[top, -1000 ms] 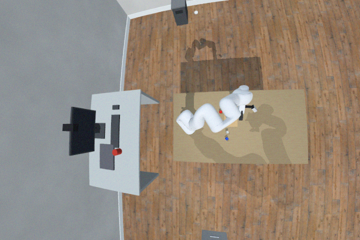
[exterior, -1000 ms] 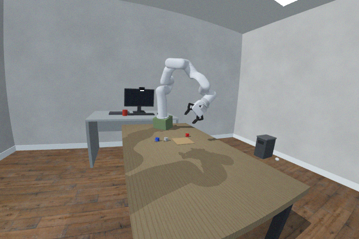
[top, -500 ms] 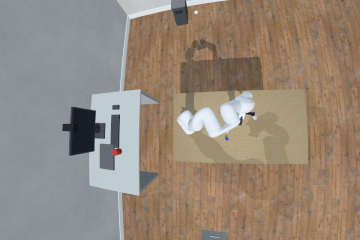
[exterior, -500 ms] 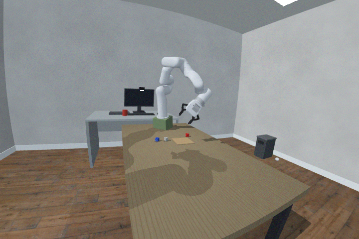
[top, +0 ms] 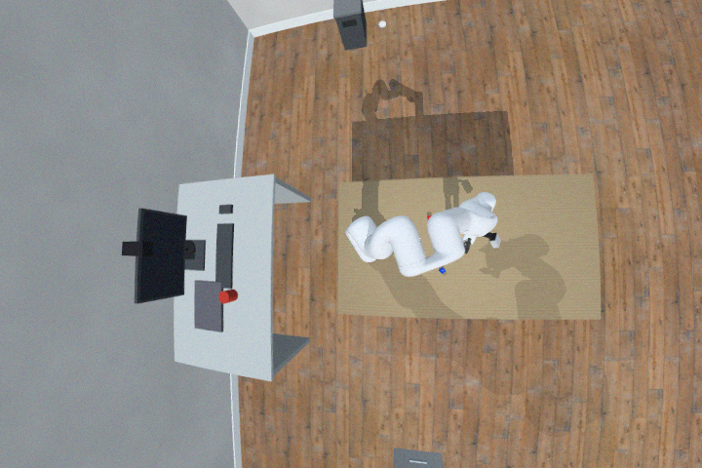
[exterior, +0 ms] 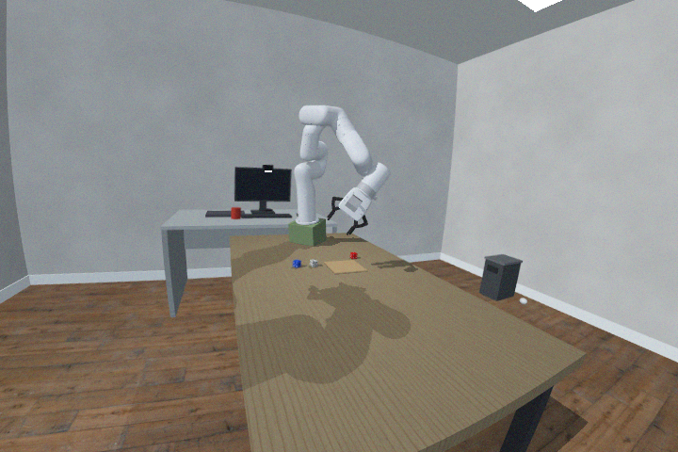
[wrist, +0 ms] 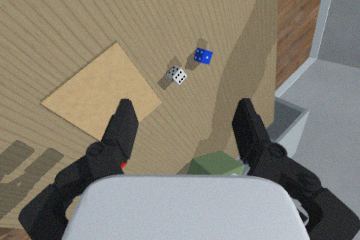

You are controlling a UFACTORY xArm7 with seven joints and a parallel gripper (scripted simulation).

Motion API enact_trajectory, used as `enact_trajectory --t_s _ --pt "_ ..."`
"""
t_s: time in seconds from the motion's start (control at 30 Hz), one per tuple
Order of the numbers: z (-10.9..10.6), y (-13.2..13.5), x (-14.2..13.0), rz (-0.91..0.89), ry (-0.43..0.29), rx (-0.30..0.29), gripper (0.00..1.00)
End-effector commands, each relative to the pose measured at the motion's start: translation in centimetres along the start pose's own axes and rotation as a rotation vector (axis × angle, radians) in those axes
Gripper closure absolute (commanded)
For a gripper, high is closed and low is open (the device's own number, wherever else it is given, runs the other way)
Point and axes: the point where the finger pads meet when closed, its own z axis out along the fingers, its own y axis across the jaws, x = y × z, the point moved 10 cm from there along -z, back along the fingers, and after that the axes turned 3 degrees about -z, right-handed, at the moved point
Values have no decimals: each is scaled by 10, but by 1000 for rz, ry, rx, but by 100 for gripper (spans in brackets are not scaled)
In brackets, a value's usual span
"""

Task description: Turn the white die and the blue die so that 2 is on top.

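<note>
1. While the pincer [wrist: 183, 125] hangs high above the surface [exterior: 382, 341], its jaws stand spread wide with nothing between them.
2. White die [wrist: 177, 75] sits ahead of the pincer in the wrist view, roughly between the two fingertips' lines and somewhat toward the left one; blue die [wrist: 203, 56] lies just beyond it and a little right. They are close but apart.
3. Mat [wrist: 102, 96] lies ahead and to the left of the left finger [wrist: 122, 125]. Both dice rest on bare surface just off its edge; neither is on it.
4. Red die [exterior: 353, 255] sits on the far side of the mat from the other two, almost wholly hidden behind the left finger in the wrist view. Leave it alone.
5. Step in hand, by my reading: descend on the white die for the first grasp.
6. To do it well: centre the jaws over the white die, square the fingers to two opposite faces, and come down straight. The blue die sits close, so bring the fingers in on the sides away from it.
7. White die's top pips are too small to read surely; check the face before choosing the roll direction.
</note>
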Motion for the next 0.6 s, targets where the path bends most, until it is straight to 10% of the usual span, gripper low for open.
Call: enact_trajectory --t_s 0.0,0.57 --pt "-1 1 2 4 1 3 0" --pt "24 35 10 152 -78 73 0"
